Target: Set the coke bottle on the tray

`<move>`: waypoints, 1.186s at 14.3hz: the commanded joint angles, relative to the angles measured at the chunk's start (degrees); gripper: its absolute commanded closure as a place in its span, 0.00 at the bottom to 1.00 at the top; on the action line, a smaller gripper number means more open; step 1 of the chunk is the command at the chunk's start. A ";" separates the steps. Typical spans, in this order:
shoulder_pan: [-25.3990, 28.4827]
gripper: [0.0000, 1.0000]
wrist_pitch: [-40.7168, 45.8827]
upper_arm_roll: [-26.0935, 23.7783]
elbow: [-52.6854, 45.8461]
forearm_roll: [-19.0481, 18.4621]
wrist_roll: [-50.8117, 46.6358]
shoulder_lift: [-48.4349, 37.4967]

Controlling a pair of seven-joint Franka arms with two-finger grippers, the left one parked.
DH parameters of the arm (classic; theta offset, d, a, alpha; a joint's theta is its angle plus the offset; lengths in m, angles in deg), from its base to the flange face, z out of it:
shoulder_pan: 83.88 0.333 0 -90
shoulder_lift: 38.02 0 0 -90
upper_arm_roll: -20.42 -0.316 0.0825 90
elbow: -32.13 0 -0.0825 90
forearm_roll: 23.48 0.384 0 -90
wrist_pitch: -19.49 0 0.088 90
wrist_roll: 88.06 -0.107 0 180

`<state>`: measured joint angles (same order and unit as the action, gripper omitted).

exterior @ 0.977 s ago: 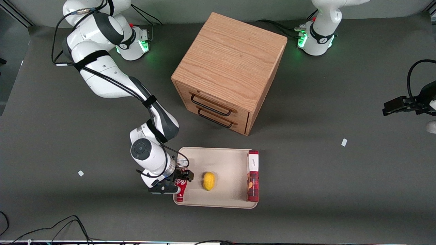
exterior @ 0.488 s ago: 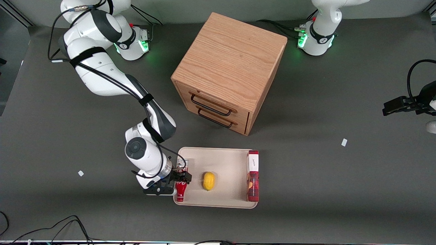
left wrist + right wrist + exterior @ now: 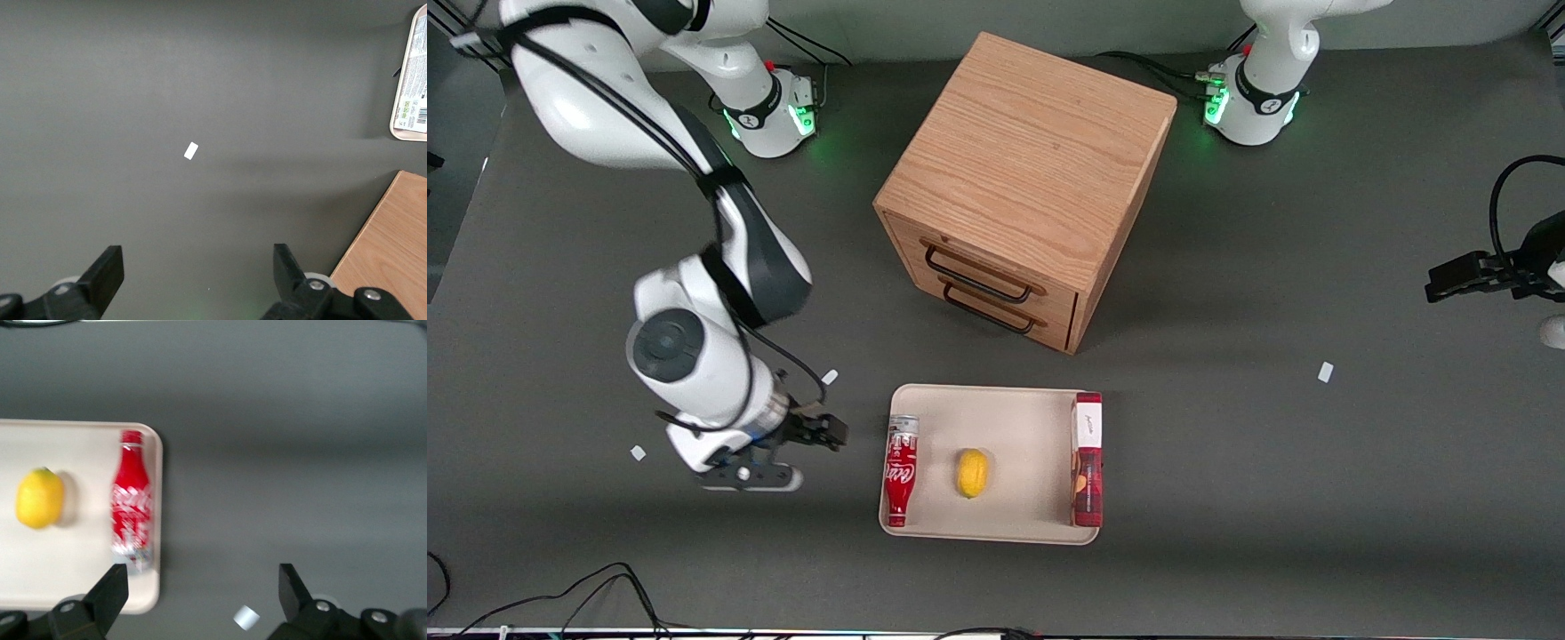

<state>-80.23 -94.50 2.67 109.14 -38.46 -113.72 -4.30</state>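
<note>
The coke bottle [image 3: 900,469] is red with white script. It lies flat in the cream tray [image 3: 1014,418], along the rim at the working arm's end, cap nearer the front camera. My right gripper [image 3: 825,433] is open and empty. It hovers over the bare table beside the tray, apart from the bottle. In the right wrist view the bottle [image 3: 132,503] lies just inside the tray's rim [image 3: 157,520], and my gripper [image 3: 201,587] stands wide open over grey table.
A yellow lemon [image 3: 972,472] lies mid-tray and a red-and-white box [image 3: 1087,462] lies along the tray's edge toward the parked arm. The wooden drawer cabinet [image 3: 1023,187] stands farther from the camera than the tray. Small paper scraps [image 3: 830,377] lie on the table.
My gripper has let go of the coke bottle and moved up and away from the tray toward the working arm's end. The bottle stays lying in the tray.
</note>
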 commanded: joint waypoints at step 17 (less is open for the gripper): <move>-5.15 0.00 16.77 15.55 32.17 16.47 20.73 -46.30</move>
<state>-85.59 -79.79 16.96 142.85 -23.74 -96.16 -50.87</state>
